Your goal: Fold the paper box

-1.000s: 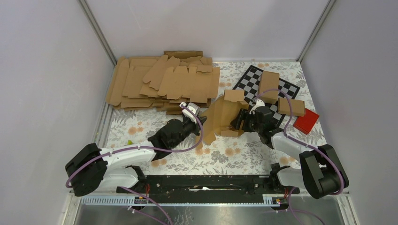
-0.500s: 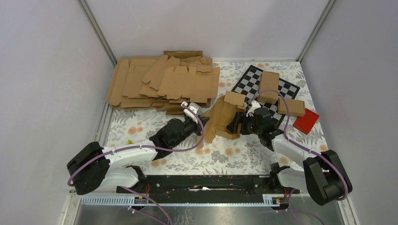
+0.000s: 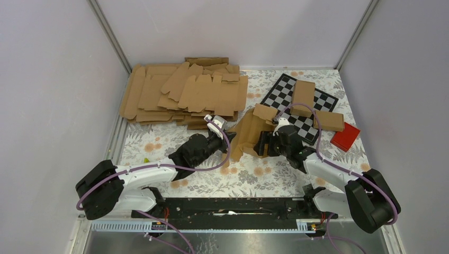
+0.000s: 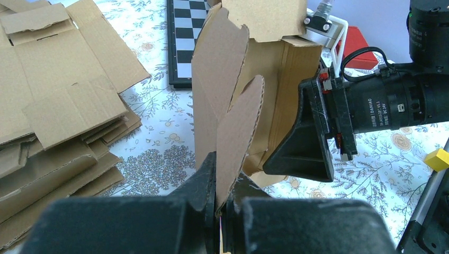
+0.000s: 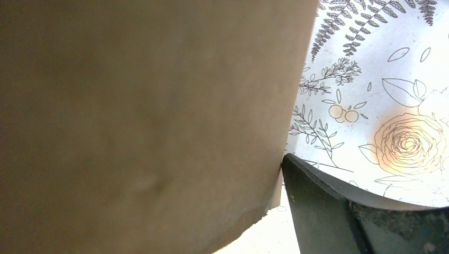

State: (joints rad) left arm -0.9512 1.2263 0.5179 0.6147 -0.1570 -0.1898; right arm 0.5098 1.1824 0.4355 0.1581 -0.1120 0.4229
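Left gripper [image 4: 222, 186] clenched on a flap of the paper box [image 4: 219, 79].
The half-folded box stands upright on the floral table [image 3: 254, 174], beside the chessboard [image 3: 280, 92]. The right gripper [image 3: 263, 144] sits at its right side, one finger [image 5: 328, 211] against the cardboard; it is open, not gripping.

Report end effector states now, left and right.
Left end effector: closed, pinching a flap of the paper box.
Right end effector: up against the paper box; open, not gripping.
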